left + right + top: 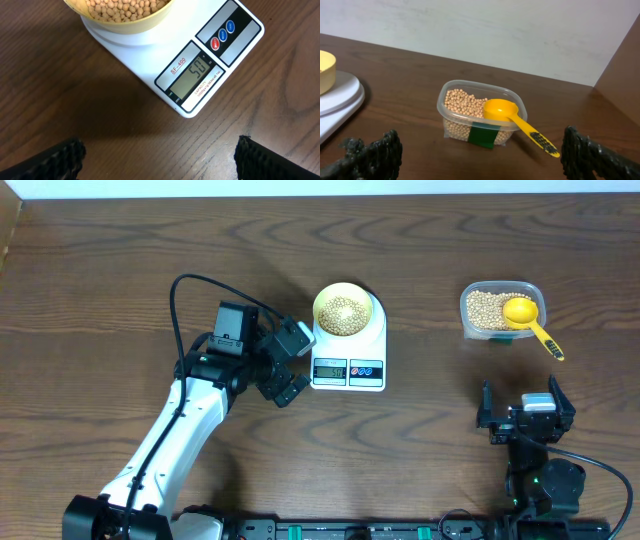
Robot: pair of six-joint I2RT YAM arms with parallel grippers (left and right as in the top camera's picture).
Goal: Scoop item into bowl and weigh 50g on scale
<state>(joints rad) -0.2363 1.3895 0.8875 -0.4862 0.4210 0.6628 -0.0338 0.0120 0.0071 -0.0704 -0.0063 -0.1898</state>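
On the table (100, 280), the scale (378, 338) sits near the centre, with its display (192, 75) and three buttons facing the robot. The bowl (319, 308) stands upright on the scale's platform. It holds a heap of beans (346, 313). In the left wrist view the display reads 50. Beside it are a red button (215, 44) and two blue buttons (230, 26).

The left gripper (296, 365) is positioned just left of the scale, level with the display, and points toward it. Its jaws are spread wide and hold nothing. In the left wrist view the left gripper (157, 162) shows only as two black fingertips at the lower corners, with bare table between them. It is clear of the scale.

To the right of the scale, well apart from it, stands a clear container (468, 295). It holds more beans. A yellow scoop (525, 315) rests in the container, with its cup on the beans and its handle over the rim toward the robot's right. A green label (483, 136) is fixed to the container's near wall.

The right gripper (522, 390) is positioned near the robot's edge of the table, on the near side of the container and apart from it. Its jaws are also spread wide and empty.
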